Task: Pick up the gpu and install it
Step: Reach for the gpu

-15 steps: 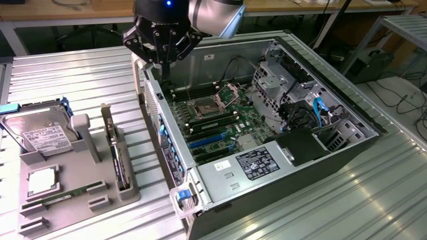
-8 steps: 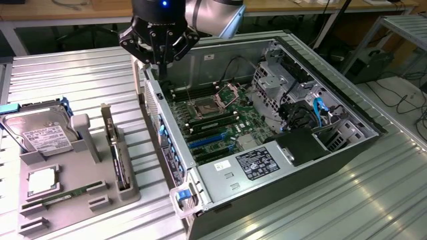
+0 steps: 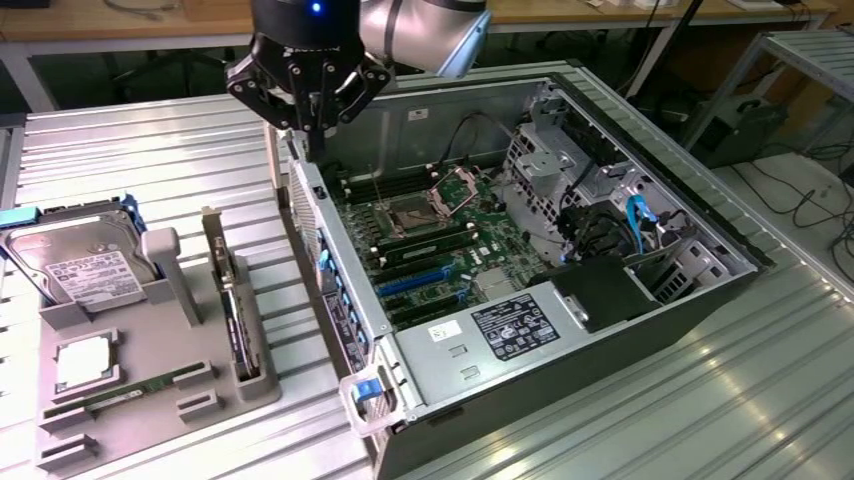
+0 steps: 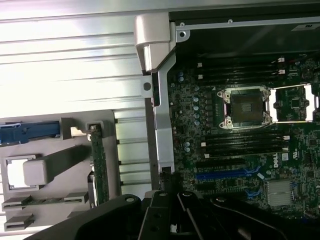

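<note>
The gpu [image 3: 236,312] is a thin green card standing on edge in a slot of the grey holder [image 3: 147,410] at the exterior view's left, with its pale bracket strip [image 3: 214,243] rising at the far end. In the wrist view the gpu [image 4: 98,165] shows as a narrow green strip beside the case wall. My gripper [image 3: 311,128] hangs above the far left corner of the open computer case [image 3: 694,290], well away from the card. Its dark fingers [image 4: 165,220] are shut with nothing between them.
The holder also carries a silver hard drive [image 3: 87,265], a small square chip [image 3: 83,362] and a long memory stick [image 3: 134,388]. Inside the case lie the motherboard [image 3: 441,240] with blue card slots [image 3: 407,283], and a power supply [image 3: 514,328]. The ribbed metal table [image 3: 694,400] surrounds everything.
</note>
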